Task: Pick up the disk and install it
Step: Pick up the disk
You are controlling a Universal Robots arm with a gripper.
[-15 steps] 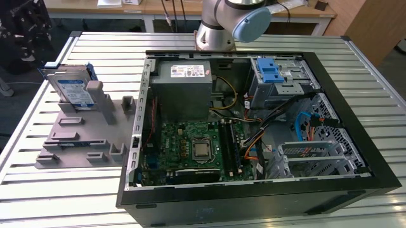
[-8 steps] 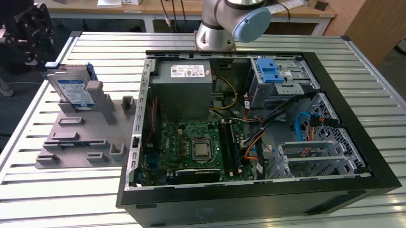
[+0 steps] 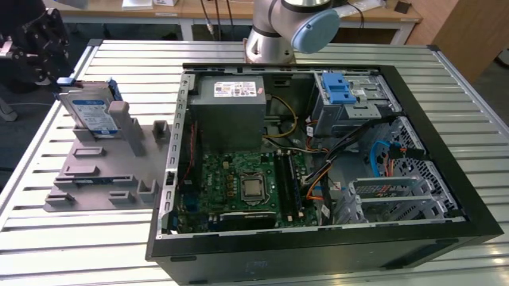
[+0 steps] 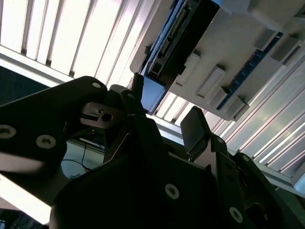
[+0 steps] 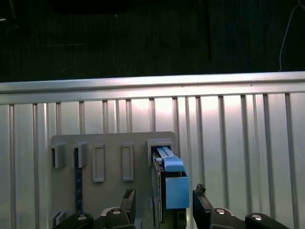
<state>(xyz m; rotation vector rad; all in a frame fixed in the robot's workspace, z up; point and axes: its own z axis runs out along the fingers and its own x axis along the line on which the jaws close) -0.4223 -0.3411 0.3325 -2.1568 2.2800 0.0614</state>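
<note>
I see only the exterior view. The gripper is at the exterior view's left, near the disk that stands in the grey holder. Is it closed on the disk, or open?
Observer: Open. In the first wrist view the gripper has one finger on each side of the disk and neither presses on it.
Operator: Is the disk in the middle between the fingers?
Observer: Not quite. In the first wrist view the disk's blue end sits between the fingers, with a wider gap to one finger than to the other.
</note>
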